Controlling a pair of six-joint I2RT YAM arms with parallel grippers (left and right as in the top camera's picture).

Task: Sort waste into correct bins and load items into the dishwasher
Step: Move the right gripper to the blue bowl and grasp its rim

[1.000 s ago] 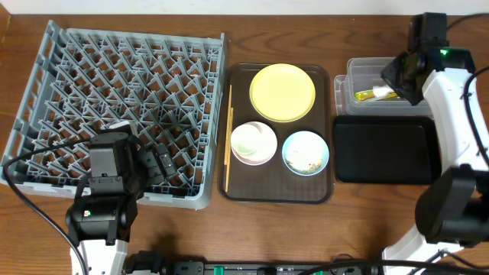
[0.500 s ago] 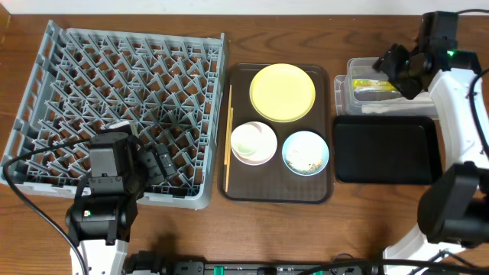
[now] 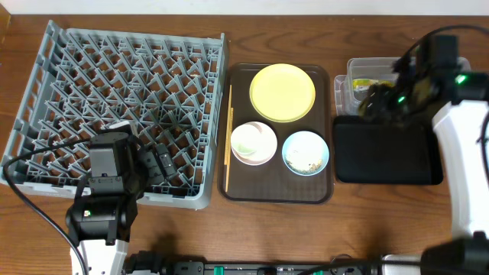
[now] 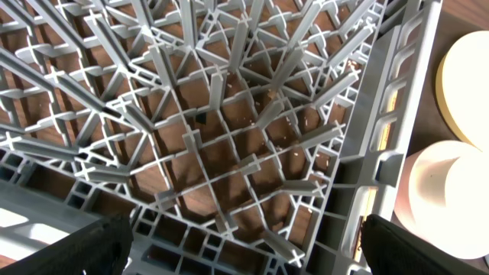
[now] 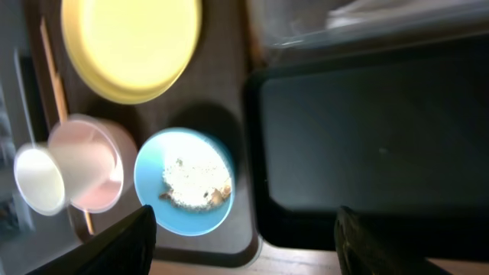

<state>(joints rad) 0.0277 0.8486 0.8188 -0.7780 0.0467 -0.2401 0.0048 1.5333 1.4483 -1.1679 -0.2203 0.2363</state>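
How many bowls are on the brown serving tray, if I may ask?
2: a round white bowl at the near left of the brown serving tray, and a round light-blue bowl with rice-like scraps to its right.

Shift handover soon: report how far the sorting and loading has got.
Done: wrapper in the tub. In hand: nothing; right jaws open, empty, where tub meets black tray. To do: scraps in the blue bowl; plate, white bowl, cup, chopsticks into the empty rack.
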